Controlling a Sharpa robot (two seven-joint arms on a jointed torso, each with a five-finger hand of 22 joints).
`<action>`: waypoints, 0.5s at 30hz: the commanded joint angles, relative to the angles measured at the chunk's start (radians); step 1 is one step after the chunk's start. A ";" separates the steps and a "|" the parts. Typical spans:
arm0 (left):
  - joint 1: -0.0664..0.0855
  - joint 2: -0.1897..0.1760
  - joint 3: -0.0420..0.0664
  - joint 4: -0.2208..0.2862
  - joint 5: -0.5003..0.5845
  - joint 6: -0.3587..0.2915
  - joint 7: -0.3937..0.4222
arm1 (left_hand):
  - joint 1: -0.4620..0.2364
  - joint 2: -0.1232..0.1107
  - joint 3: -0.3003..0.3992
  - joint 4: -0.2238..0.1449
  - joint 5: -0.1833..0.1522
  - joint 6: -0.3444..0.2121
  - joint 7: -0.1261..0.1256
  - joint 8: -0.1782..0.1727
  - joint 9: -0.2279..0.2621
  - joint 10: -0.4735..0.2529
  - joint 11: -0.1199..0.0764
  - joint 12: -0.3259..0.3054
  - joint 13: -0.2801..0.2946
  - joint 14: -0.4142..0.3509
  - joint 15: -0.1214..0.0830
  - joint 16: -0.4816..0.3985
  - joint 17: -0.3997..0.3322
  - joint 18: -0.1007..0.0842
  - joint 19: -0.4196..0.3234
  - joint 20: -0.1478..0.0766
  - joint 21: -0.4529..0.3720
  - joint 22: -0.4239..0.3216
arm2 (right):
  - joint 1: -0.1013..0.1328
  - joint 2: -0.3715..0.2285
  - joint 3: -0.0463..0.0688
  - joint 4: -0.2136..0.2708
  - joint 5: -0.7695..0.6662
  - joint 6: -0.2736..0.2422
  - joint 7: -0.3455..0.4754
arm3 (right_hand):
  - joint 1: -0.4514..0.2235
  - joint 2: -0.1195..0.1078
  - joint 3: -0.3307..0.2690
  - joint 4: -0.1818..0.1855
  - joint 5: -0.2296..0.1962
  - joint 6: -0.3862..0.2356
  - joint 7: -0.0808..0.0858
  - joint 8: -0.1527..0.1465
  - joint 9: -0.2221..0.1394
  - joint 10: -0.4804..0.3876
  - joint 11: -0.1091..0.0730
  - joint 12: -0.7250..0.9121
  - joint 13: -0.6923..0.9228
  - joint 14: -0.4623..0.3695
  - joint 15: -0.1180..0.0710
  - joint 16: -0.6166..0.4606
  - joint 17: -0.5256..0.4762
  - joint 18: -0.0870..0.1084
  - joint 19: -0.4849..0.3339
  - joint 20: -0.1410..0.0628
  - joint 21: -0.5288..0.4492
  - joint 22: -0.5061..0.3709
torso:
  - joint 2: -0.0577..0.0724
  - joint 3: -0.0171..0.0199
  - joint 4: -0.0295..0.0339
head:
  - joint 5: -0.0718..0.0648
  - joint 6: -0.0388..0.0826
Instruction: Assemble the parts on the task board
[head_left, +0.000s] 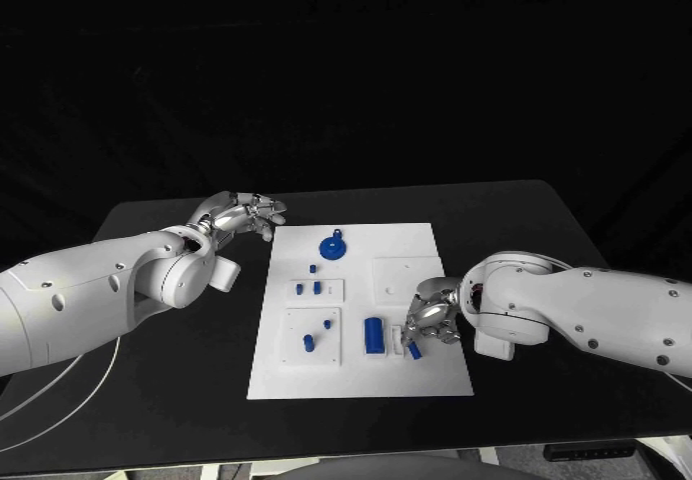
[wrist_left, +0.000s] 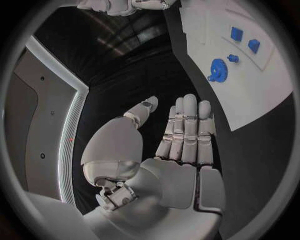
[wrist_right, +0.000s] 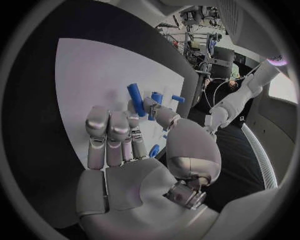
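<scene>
Right hand (head_left: 430, 325), seemingly pinching blue part (head_left: 414, 350), over unlettered task board (head_left: 418, 375).

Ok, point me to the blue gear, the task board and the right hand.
blue gear (head_left: 333, 246), head view, on its round face.
task board (head_left: 433, 375), head view, bare near corner.
right hand (head_left: 430, 322), head view, middle of the hand.

no readable text, labels, brands or numbers on the board, parts or table

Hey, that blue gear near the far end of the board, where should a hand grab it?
Probably the raised knob on the blue gear, pinched from above. The gear lies flat on the task board, so its rim offers little hold. The empty left hand is nearest.
</scene>
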 joint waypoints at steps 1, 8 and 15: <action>0.001 0.000 0.001 0.003 -0.005 0.014 0.006 | -0.001 -0.004 -0.001 0.006 -0.006 -0.001 0.009 0.006 -0.001 -0.007 -0.002 0.004 0.001 -0.002 0.005 -0.004 0.001 0.016 0.004 -0.006 -0.005 0.002 | -0.005 0.006 -0.001 -0.003 -0.002 -0.012 0.010 | -0.006 0.012 -0.004 -0.004 0.002 0.007 0.003 0.008 0.014 0.006 -0.004 -0.006 -0.001 -0.001 0.004 0.003 -0.001 0.068 0.003 0.006 0.001 -0.002 | 0.000 0.0007 -0.0010 | 0.004 -0.003; 0.001 0.000 0.001 0.003 -0.005 0.016 0.005 | -0.001 -0.004 -0.001 0.007 -0.006 -0.001 0.009 0.006 -0.001 -0.007 -0.002 0.004 0.001 -0.002 0.005 -0.004 0.001 0.016 0.004 -0.006 -0.006 0.002 | -0.009 0.018 -0.001 -0.006 -0.037 -0.025 0.013 | -0.016 0.012 -0.011 0.001 0.001 0.008 0.002 0.009 0.014 0.006 -0.005 -0.006 0.000 -0.001 0.003 0.003 -0.002 0.068 0.004 0.005 0.000 -0.003 | 0.000 0.0003 -0.0015 | 0.006 -0.003; 0.001 -0.001 0.001 0.004 -0.005 0.018 0.003 | -0.001 -0.004 -0.002 0.007 -0.006 -0.001 0.009 0.006 -0.002 -0.007 -0.002 0.004 0.002 -0.002 0.005 -0.004 0.002 0.015 0.004 -0.006 -0.006 0.002 | -0.010 0.027 -0.001 -0.014 -0.056 -0.027 0.008 | -0.027 0.010 -0.019 0.009 0.000 0.010 0.000 0.010 0.015 0.007 -0.007 -0.005 0.001 -0.002 0.001 0.004 -0.002 0.068 0.006 0.004 -0.001 -0.005 | 0.000 -0.0003 -0.0011 | 0.009 -0.003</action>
